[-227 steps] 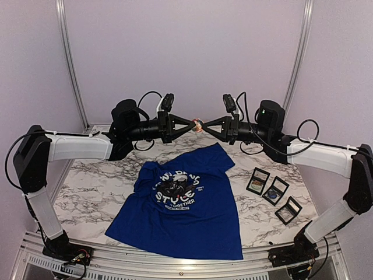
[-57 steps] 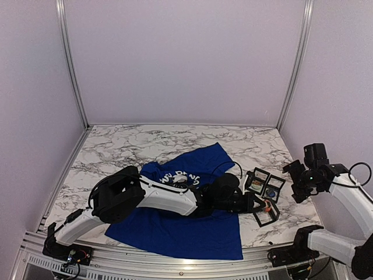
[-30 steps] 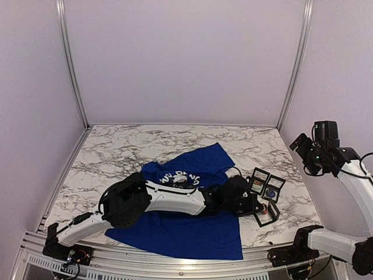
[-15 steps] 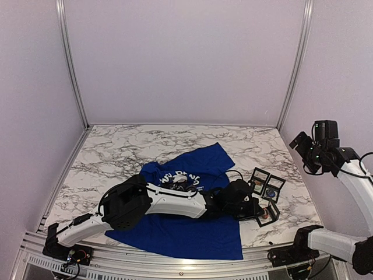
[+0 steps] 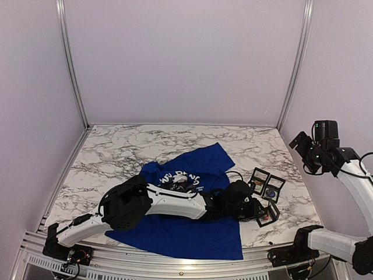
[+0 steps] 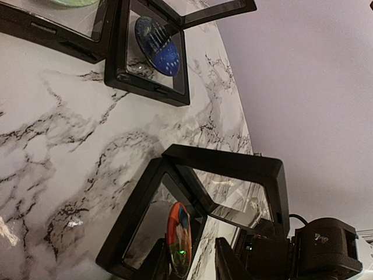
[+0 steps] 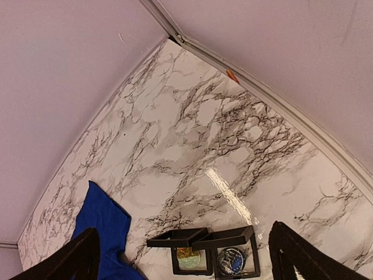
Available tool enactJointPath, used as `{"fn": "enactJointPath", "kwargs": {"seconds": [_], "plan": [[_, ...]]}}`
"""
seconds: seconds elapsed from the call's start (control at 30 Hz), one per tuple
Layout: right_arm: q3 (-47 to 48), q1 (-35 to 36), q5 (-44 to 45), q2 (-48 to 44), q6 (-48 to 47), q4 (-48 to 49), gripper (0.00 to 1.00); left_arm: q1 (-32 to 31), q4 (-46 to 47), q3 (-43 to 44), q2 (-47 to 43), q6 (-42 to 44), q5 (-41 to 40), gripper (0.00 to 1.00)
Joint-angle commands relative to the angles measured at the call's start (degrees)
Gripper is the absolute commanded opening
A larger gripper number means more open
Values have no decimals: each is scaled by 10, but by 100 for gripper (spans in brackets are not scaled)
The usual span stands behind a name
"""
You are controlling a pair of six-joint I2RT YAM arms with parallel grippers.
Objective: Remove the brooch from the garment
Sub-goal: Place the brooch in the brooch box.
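Here the round orange brooch (image 6: 179, 239) is standing edgewise in a square-framed case (image 6: 134, 213), the outstretched left gripper (image 6: 191, 248) narrowly parted around it; the blue garment (image 5: 175, 236) is lying on the marble table (image 5: 116, 151), right gripper (image 7: 185, 233) gaping aloft

**Free room and obstacles on the table (image 5: 116, 151).** Bare marble runs along the far edge and down the left edge, open from above. The left arm (image 5: 169, 204) lies low across the near half. It reaches from the near-left corner, over the garment (image 5: 201, 166), to the open display cases (image 5: 274, 188). These stand just beside one another near the right edge. The right arm (image 5: 326, 153) hangs raised beyond the right edge.
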Motion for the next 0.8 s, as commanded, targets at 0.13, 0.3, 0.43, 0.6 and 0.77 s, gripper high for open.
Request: {"fn": "enactJointPath", "kwargs": {"seconds": [0.13,0.3,0.43,0.6,0.77], "plan": [[-4,4,-2,-9,-9,11,98,-9,-13,-24,-23,34,-23,32],[-8,4,-2,-8,-10,14,99,-14,-26,-29,-44,70,-46,33],[-10,4,-2,-8,-12,14,99,-16,-36,-19,-44,82,-49,34],[-13,4,0,-11,-13,13,98,-21,-59,5,-45,116,-61,35],[-19,4,-2,-12,-15,17,98,-23,-74,18,-45,129,-70,35]]}}
